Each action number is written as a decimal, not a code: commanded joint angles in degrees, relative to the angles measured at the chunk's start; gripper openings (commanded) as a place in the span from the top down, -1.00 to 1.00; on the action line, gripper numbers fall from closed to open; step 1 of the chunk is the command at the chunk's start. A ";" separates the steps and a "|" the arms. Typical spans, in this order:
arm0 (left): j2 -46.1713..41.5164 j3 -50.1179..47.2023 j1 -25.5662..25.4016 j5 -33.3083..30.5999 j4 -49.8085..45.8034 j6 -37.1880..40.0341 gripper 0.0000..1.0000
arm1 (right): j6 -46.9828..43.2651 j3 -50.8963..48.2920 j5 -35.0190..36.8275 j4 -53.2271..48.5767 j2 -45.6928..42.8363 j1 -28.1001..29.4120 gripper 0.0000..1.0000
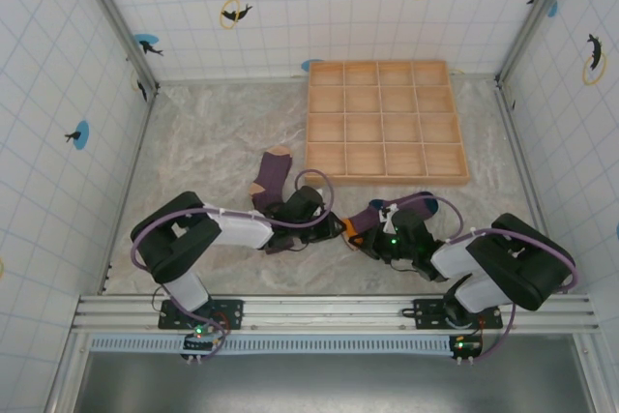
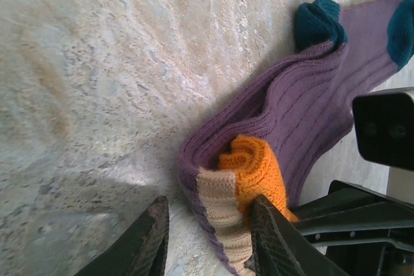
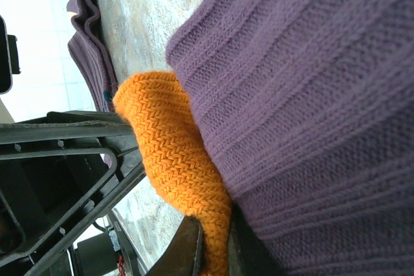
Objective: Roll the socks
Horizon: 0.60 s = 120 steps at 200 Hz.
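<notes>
Right gripper (image 3: 213, 250) clamps sock (image 3: 310, 95) by its orange end, near table (image 1: 213, 142) front edge; left gripper (image 2: 208, 224) jaws apart astride it.

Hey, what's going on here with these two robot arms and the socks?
The right gripper is pinched on the orange end of a sock. The left gripper stands open around that same end, its fingers on either side of the striped edge. The second sock lies flat off to the left. Neither is rolled into a bundle yet.
</notes>
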 commanded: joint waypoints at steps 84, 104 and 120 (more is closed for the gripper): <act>5.14 1.62 -1.00 -1.18 -0.09 -2.92 0.63 | 1.30 -0.64 1.66 -5.65 4.01 -0.78 1.00; 4.89 2.13 -1.02 -3.06 -1.96 -2.63 0.81 | 0.98 -1.05 2.21 -5.62 2.63 -0.79 1.00; 4.19 2.06 -1.01 -4.29 -3.61 -2.38 0.97 | -1.15 -1.17 2.78 -6.13 0.28 -0.71 0.78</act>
